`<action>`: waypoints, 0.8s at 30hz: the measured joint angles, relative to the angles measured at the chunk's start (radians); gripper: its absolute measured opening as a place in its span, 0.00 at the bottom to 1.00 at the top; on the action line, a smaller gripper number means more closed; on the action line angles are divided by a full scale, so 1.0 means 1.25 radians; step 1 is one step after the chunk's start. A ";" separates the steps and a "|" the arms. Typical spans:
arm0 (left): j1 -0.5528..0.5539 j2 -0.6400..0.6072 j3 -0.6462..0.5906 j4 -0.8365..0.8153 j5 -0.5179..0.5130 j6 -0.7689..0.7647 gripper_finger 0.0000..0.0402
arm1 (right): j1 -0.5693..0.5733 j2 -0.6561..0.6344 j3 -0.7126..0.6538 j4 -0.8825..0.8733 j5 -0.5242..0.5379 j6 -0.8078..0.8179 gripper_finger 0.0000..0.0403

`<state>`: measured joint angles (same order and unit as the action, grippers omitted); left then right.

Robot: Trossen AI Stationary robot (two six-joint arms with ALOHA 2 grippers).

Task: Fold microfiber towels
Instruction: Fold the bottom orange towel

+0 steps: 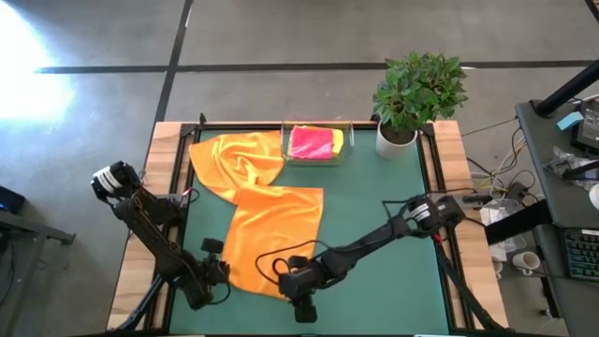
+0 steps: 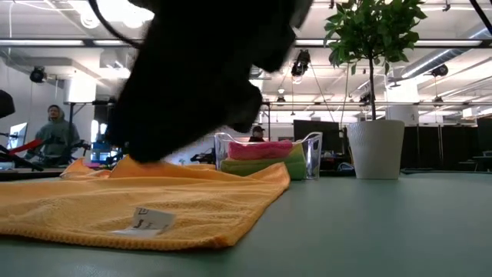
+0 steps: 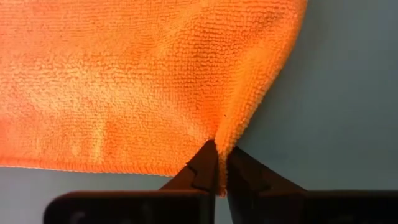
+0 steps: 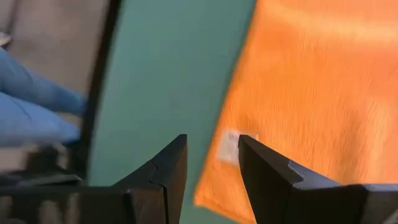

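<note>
Green tabletop carried a spread orange microfiber towel; L gripper had fingers pinched on its corner; R gripper hovered w/ fingers parted over the edge.

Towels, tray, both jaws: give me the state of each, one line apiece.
Near orange towel: spread flat, corner pinched.
Far orange towel: crumpled, unfolded.
Tray: holds folded pink towel on top of others.
Left gripper: jaws shut on near towel's corner.
Right gripper: jaws open over towel's tag edge.
</note>
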<state>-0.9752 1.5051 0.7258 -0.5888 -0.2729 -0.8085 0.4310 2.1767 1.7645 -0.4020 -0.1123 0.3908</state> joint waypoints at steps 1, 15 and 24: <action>0.000 0.000 0.000 0.003 0.000 0.000 0.02 | 0.002 0.003 -0.001 -0.014 0.003 0.001 0.33; 0.000 0.001 0.000 0.062 0.007 -0.022 0.02 | 0.016 0.014 -0.013 -0.114 0.034 0.014 0.33; 0.000 0.001 -0.001 0.196 0.044 -0.061 0.02 | 0.019 0.016 -0.013 -0.158 0.074 0.022 0.33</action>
<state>-0.9752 1.5059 0.7246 -0.3435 -0.2180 -0.8848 0.4549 2.1967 1.7485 -0.5995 -0.0200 0.4187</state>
